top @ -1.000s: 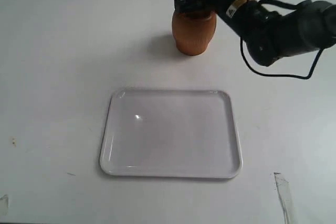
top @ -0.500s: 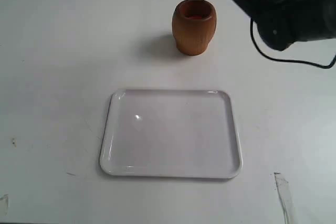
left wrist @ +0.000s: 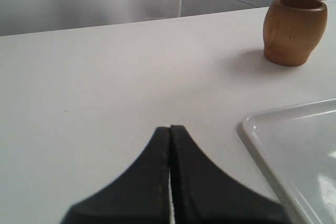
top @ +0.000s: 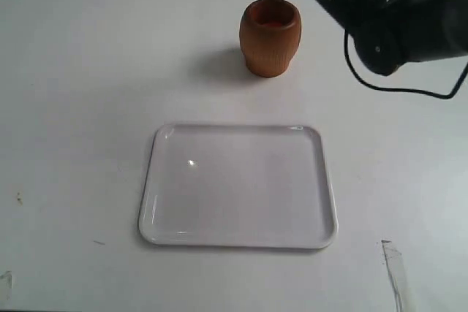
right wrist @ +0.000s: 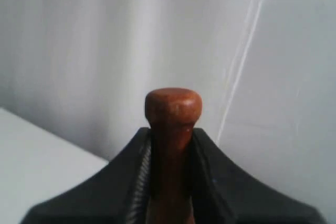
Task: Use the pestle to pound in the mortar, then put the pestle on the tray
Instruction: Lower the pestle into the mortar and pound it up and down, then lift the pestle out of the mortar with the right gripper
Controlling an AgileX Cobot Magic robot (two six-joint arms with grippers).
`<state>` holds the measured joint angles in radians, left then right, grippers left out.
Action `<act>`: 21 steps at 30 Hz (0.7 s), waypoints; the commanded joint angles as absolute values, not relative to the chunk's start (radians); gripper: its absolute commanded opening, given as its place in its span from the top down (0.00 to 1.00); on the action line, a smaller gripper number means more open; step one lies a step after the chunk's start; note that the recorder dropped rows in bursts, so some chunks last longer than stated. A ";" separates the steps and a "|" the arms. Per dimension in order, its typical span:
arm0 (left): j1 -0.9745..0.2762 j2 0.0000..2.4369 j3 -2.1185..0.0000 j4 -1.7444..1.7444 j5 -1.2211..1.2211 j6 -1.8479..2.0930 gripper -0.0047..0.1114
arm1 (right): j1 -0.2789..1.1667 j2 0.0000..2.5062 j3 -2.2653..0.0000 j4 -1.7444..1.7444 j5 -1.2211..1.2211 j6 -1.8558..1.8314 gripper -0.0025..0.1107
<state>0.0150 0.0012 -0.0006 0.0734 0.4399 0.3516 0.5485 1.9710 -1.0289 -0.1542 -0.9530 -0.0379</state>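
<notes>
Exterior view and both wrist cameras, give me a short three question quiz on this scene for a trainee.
1. True or false: the mortar stands off the tray.
2. Which one holds the pestle? A: left gripper. B: right gripper. C: neither.
3. Fill in: the left gripper's jaws are ____.
Key: 1 true; 2 B; 3 shut.
</notes>
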 commanded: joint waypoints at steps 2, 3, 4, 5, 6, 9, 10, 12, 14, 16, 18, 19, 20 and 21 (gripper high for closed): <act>0.007 0.000 0.000 0.066 0.437 0.343 0.96 | 0.546 2.116 -1.026 -0.084 -0.934 -0.038 0.98; 0.007 0.000 0.000 0.066 0.437 0.343 0.96 | 0.546 2.131 -1.026 -0.086 -0.929 -0.038 0.98; 0.007 0.000 0.000 0.066 0.437 0.343 0.96 | 0.546 2.136 -1.026 -0.086 -0.926 -0.038 0.98; 0.007 0.000 0.000 0.066 0.437 0.343 0.96 | 0.546 2.136 -1.026 -0.086 -0.915 -0.038 0.98; 0.007 0.000 0.000 0.066 0.437 0.343 0.96 | 0.546 2.133 -1.026 -0.086 -0.915 -0.042 0.98; 0.007 0.000 0.000 0.066 0.437 0.343 0.96 | 0.546 2.076 -1.026 -0.086 -0.946 -0.049 0.98; 0.007 0.000 0.000 0.066 0.437 0.343 0.96 | 0.546 2.045 -1.026 -0.089 -0.960 -0.049 0.98; 0.007 0.000 0.000 0.066 0.437 0.343 0.96 | 0.546 1.974 -1.026 -0.107 -0.964 -0.049 0.98; 0.007 0.000 0.000 0.066 0.437 0.343 0.96 | 0.546 1.893 -1.026 -0.148 -0.949 -0.049 0.98; 0.007 0.000 0.000 0.066 0.437 0.343 0.96 | 0.549 1.799 -1.026 -0.233 -0.883 -0.035 0.98; 0.007 0.000 0.000 0.066 0.437 0.343 0.96 | 0.551 1.721 -1.026 -0.379 -0.786 0.015 0.98; 0.007 0.000 0.000 0.066 0.437 0.343 0.96 | 0.557 1.683 -1.026 -0.464 -0.723 0.064 0.98; 0.007 0.000 0.000 0.066 0.437 0.343 0.96 | 0.559 1.650 -1.026 -0.541 -0.650 0.117 0.98; 0.007 0.000 0.000 0.066 0.437 0.343 0.96 | 0.568 1.625 -1.026 -0.604 -0.597 0.189 0.98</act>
